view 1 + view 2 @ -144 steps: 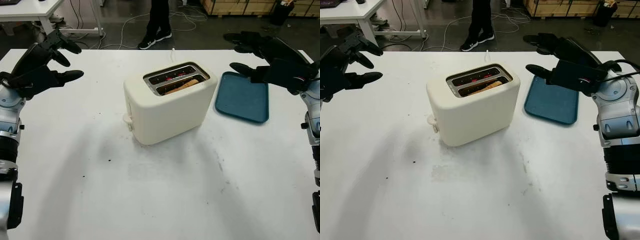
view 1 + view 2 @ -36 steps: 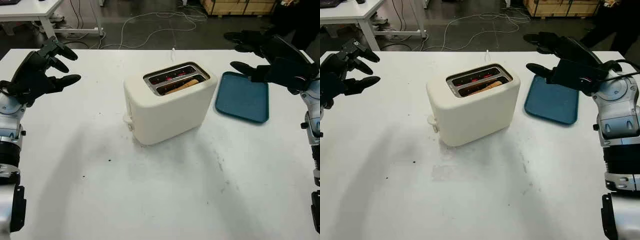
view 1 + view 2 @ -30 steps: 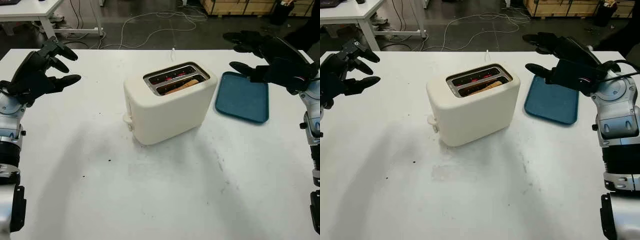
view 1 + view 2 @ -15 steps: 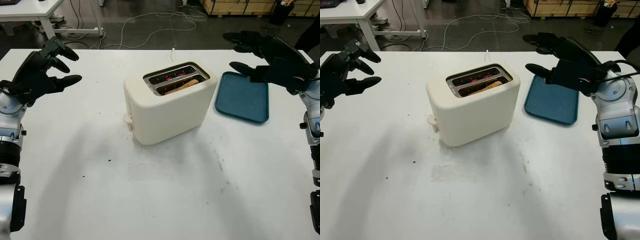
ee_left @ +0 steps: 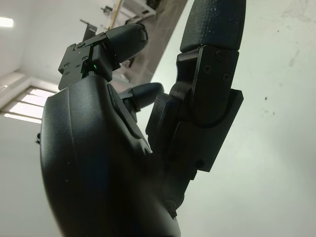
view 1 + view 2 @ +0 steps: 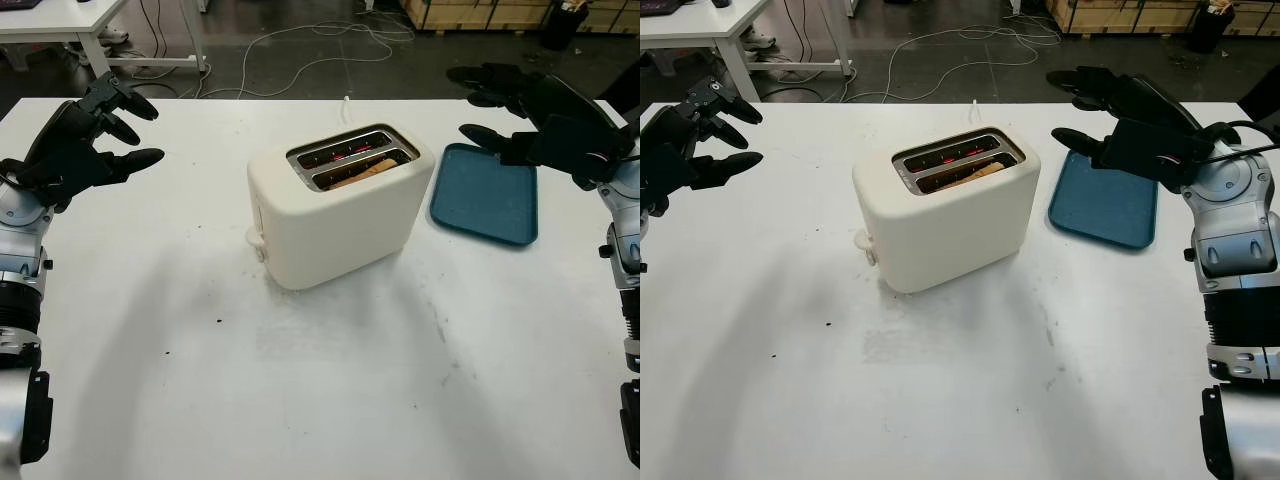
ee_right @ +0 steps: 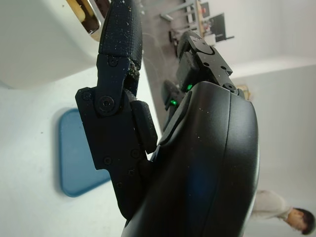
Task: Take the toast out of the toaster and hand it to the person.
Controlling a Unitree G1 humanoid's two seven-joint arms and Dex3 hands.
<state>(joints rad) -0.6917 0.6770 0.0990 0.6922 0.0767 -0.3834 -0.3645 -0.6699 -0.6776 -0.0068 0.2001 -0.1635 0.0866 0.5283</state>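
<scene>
A cream two-slot toaster point(image 6: 340, 205) stands in the middle of the white table point(image 6: 320, 390). A slice of toast point(image 6: 365, 170) sits low in its front slot, and the back slot glows red inside. My left hand point(image 6: 135, 130) hangs open above the table's far left side, well away from the toaster. My right hand point(image 6: 475, 103) is open in the air over the far edge of the blue tray point(image 6: 485, 200), to the right of the toaster. The right wrist view has the toaster point(image 7: 39, 44) and a person point(image 7: 291, 215) in the distance.
The blue tray lies flat to the right of the toaster with nothing on it. A white cord point(image 6: 346, 105) runs from the toaster off the table's back edge. Cables lie on the dark floor behind, with another white table point(image 6: 60, 25) at the back left.
A person's legs stood behind the table 4.8 s ago and have since gone off to the right. My left hand has shifted slightly; the right hand and toaster have stayed put.
</scene>
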